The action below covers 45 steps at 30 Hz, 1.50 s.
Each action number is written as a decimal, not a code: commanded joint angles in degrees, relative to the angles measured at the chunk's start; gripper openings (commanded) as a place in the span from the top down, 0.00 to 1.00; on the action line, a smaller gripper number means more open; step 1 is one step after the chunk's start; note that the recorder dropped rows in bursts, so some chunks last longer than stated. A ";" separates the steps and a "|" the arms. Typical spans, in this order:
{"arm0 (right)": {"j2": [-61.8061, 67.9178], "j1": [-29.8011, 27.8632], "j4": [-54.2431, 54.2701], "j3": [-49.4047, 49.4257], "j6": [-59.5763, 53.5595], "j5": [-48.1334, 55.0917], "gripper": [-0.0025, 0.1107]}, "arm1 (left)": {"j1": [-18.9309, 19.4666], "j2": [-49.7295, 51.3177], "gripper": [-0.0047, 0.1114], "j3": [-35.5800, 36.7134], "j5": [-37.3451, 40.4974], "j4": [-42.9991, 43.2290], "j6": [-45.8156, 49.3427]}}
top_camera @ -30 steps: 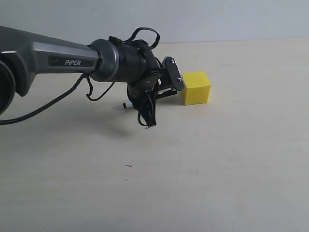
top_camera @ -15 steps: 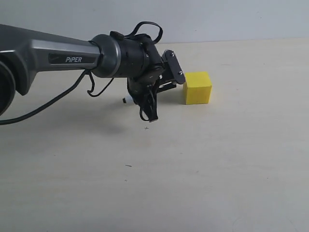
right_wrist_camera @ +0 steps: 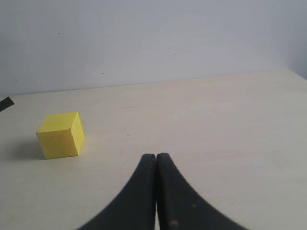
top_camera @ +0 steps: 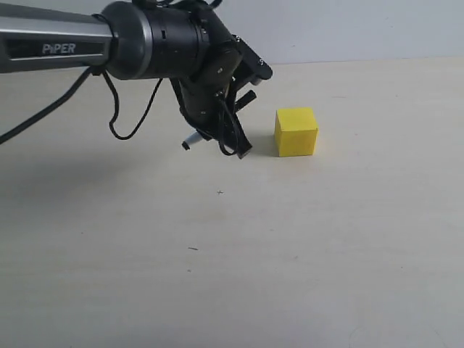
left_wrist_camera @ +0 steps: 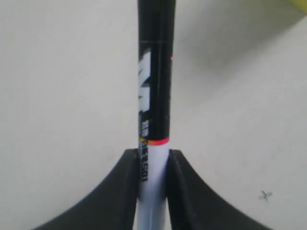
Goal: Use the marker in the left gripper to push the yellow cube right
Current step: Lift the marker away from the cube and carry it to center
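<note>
The yellow cube [top_camera: 296,132] rests on the pale table, right of centre; it also shows in the right wrist view [right_wrist_camera: 60,135], and only a corner [left_wrist_camera: 300,3] in the left wrist view. My left gripper [top_camera: 235,116] hangs above the table just left of the cube, apart from it. It is shut on the marker [left_wrist_camera: 154,96], whose white barrel sits between the fingers [left_wrist_camera: 122,191] while the black half sticks out past them. In the exterior view the marker's white end [top_camera: 190,141] pokes out to the left. My right gripper [right_wrist_camera: 156,157] is shut and holds nothing.
The grey "PiPER" arm [top_camera: 58,45] reaches in from the upper left with cables [top_camera: 116,123] looping below it. A pale wall [top_camera: 362,29] stands behind the table's far edge. Small dark specks [top_camera: 220,192] mark the tabletop.
The left arm has risen and drawn back to the left, so a gap has opened between gripper and cube. The cube sits slightly further right than a second ago.
</note>
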 commanded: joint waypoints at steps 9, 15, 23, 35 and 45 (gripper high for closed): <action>-0.31 -0.27 0.06 0.25 -0.22 -0.71 0.98 | -0.13 -9.67 0.96 16.23 -11.31 -10.42 -23.40; -0.31 -0.27 0.06 0.25 -0.22 -0.71 0.98 | -0.25 -10.19 0.96 16.91 -9.84 -16.73 -28.07; -0.31 -0.27 0.06 0.25 -0.22 -0.71 0.98 | -0.25 -9.31 0.96 16.91 -7.77 -21.55 -40.93; -0.31 -0.27 0.06 0.25 -0.23 -0.71 0.98 | -0.25 -5.55 0.96 13.35 -1.18 -18.82 -42.45; -0.31 -0.27 0.06 0.25 -0.23 -0.71 0.98 | -0.25 2.33 0.96 1.22 6.65 -20.17 -36.70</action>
